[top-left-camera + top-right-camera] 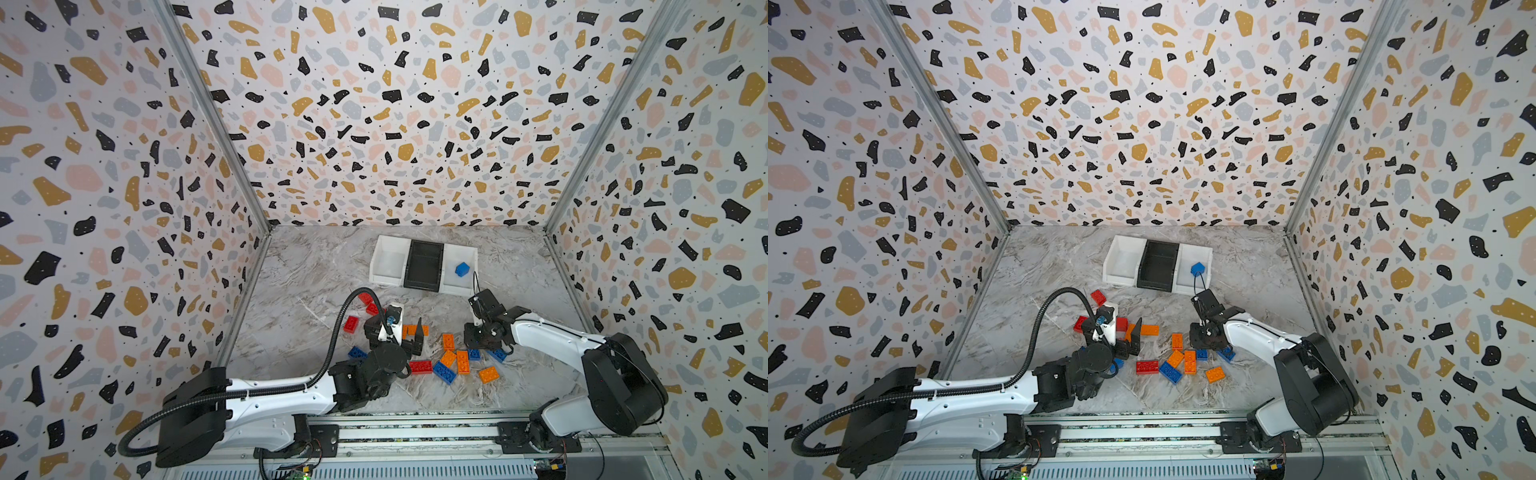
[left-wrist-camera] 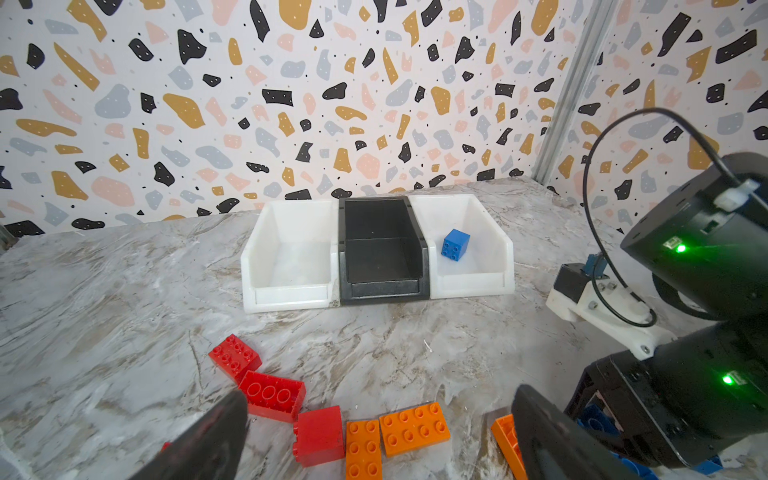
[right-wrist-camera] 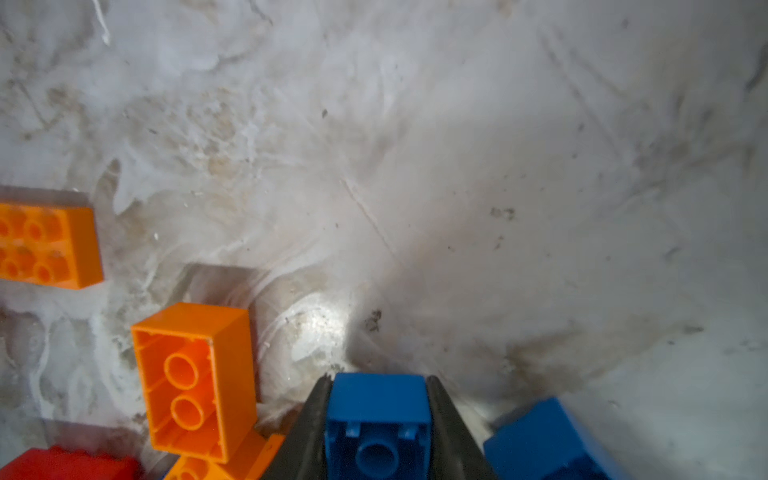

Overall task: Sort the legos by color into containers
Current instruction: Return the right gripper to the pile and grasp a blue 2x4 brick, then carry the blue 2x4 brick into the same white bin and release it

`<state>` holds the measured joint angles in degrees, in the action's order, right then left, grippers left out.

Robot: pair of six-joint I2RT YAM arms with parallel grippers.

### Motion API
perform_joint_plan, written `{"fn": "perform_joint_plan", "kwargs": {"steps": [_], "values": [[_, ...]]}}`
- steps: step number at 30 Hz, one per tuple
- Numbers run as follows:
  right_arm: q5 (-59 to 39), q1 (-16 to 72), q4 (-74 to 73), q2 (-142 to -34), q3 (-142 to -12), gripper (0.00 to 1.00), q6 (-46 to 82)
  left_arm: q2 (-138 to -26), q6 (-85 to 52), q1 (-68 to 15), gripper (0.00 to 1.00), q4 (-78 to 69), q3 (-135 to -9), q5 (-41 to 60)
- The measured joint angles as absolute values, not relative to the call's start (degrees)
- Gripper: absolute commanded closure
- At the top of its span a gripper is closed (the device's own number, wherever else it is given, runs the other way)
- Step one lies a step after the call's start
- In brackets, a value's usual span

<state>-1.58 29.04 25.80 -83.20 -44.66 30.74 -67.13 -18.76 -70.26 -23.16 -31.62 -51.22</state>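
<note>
Crowding is your main hazard: the loose red, orange and blue studded plastic bricks lie bunched on the marbled tabletop (image 2: 104, 291), on the arms' side of the joined row of three open plastic bins (image 2: 384, 291), white, black, white.

On the left, the left gripper (image 2: 380, 409) spans a red brick (image 2: 318, 434) and an orange brick (image 2: 363, 449) lying side by side. Close there and you may pinch two colours at once or squirt one aside.

On the right, a second blue brick (image 3: 544, 440) sits just beside the held one, and an upturned orange brick (image 3: 195, 382) is near. A careless lift could drag or knock them. The hold looks close to the fingertips, so the brick might slip on the way to the bin row.

The left fingers (image 2: 208, 440) stand spread wide and hold nothing. The right gripper (image 3: 377, 386) is clamped on a small square blue brick (image 3: 376, 415), hollow side showing. One blue cube (image 2: 456, 244) already lies in the row's right white bin (image 2: 471, 286).
</note>
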Motion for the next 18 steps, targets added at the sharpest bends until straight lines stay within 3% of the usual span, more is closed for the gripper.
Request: {"fn": "perform_joint_plan", "kwargs": {"steps": [9,18], "values": [[-0.4,22.5,29.5,-89.0,-65.5,0.7,25.2,-67.2,-18.7,-69.4,0.0,-20.6,-33.1,-53.0],[-1.1,15.9,28.8,-105.1,-84.9,0.7,21.0,-67.2,-18.7,-64.0,0.0,-19.4,-34.1,-52.7]]}}
